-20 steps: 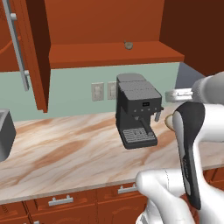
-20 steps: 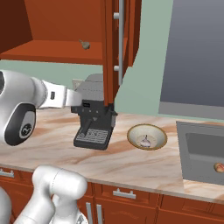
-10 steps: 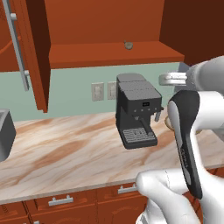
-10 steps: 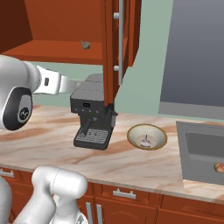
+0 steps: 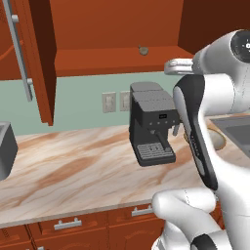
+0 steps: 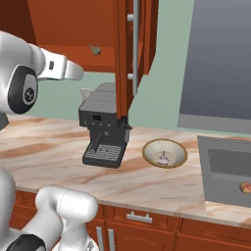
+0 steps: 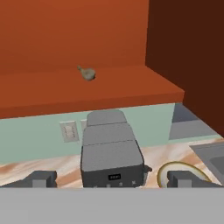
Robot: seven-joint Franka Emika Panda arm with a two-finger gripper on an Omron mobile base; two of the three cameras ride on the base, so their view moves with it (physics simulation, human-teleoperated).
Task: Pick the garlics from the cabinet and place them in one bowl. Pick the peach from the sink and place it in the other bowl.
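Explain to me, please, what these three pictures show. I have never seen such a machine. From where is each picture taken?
It is a simulated kitchen with a white robot arm. Two cameras ride on its base, behind it to its left and right; the third sits on the hand. In that hand view its gripper is open and holds nothing. On the marble counter stand a coffee machine and a bowl with one pale garlic inside. The other garlic lies on the open cabinet's shelf. A peach lies in the sink.
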